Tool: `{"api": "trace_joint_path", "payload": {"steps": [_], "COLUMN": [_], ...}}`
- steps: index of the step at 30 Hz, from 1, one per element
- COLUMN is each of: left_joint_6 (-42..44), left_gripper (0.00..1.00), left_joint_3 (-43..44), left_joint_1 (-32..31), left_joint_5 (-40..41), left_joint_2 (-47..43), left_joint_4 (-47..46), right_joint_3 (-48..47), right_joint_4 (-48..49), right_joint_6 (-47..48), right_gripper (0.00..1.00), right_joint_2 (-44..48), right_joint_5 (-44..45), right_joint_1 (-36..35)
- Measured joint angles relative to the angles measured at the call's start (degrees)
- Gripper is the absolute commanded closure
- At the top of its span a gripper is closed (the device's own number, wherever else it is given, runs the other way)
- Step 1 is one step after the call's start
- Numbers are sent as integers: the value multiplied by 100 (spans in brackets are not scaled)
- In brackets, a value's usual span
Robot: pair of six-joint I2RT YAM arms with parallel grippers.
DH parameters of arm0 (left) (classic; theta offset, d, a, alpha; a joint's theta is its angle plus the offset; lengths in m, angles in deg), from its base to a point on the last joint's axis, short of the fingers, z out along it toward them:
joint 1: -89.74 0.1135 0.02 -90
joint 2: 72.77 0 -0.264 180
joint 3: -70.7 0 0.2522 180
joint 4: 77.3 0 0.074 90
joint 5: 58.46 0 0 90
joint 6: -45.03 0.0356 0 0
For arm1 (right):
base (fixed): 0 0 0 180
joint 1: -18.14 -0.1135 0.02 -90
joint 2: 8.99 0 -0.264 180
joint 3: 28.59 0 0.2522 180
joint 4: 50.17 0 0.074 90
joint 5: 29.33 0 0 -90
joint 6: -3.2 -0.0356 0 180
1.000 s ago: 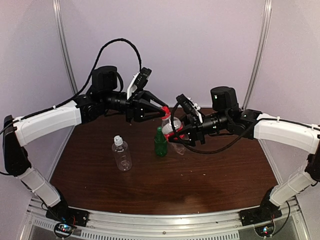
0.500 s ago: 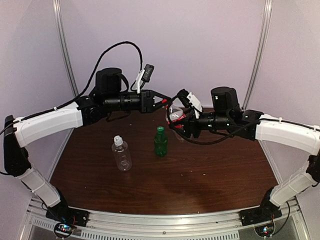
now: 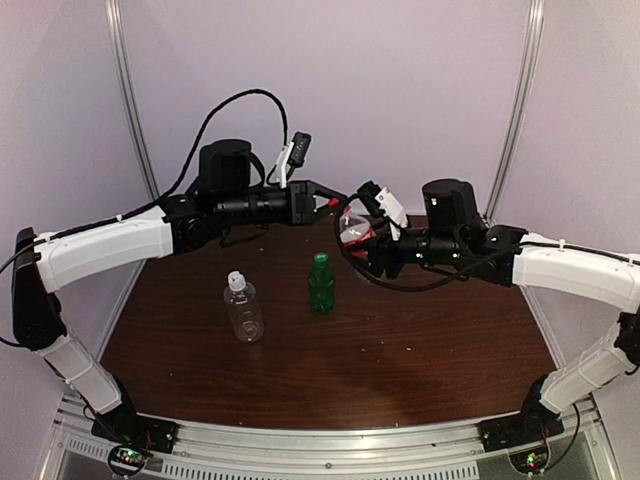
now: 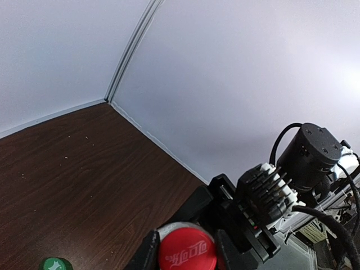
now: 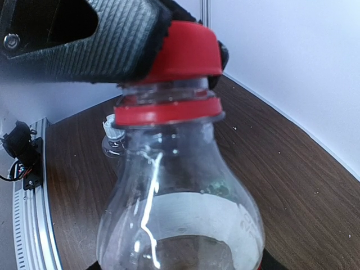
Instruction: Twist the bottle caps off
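the left gripper [image 3: 328, 203] is closed narrowly on the red cap [image 4: 187, 248], with a dark finger [image 5: 107, 34] pressed against the cap's side. the cap sits at the top of the red-label bottle [image 5: 180, 208], which is held up in the air over the far part of the table [image 3: 420, 350], tilted with its neck toward the left gripper. the right gripper [image 3: 362, 240] is clamped on the bottle's body from the right side. in the right wrist view the cap sits just above the red neck ring [image 5: 166, 111], with a strip of clear neck showing between them; whether the cap is threaded on or already loose is hard to tell from here. below the two grippers, the green bottle [image 3: 321, 288] stands upright on the table with its green cap [image 3: 320, 259] on. the wide clear bottle [image 3: 244, 315] stands upright to its left, apart from it, with its white cap [image 3: 235, 281] on.
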Motion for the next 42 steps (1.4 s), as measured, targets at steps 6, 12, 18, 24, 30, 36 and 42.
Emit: {"api": "trace_joint_path", "payload": {"steps": [6, 12, 18, 24, 30, 36, 42], "left_joint_6": [101, 278, 448, 656, 1027, 1696, 2302], "left_gripper": [62, 54, 42, 27, 18, 18, 22], "left_joint_3": [2, 33, 107, 109, 107, 74, 74], "left_joint_1": [0, 4, 4, 35, 168, 227, 227], "left_joint_5": [-177, -365, -535, -717, -1115, -1891, -2782], "left_joint_2": [9, 9, 9, 9, -59, -323, -463], "left_joint_4": [-120, -129, -131, -138, -221, -221, -216], "right_joint_3": [11, 22, 22, 70, 157, 162, 160], "right_joint_4": [50, 87, 160, 203, 210, 225, 234], "right_joint_6": [0, -2, -2, -2, 2, 7, -26], "right_gripper": [59, 59, 59, 58, 57, 56, 55], "right_joint_2": [39, 85, 107, 144, 297, 337, 286], "right_joint_5": [-114, -254, -389, -638, -1224, -2118, -3091], "right_joint_1": [13, 35, 46, 83, 164, 188, 190]}}
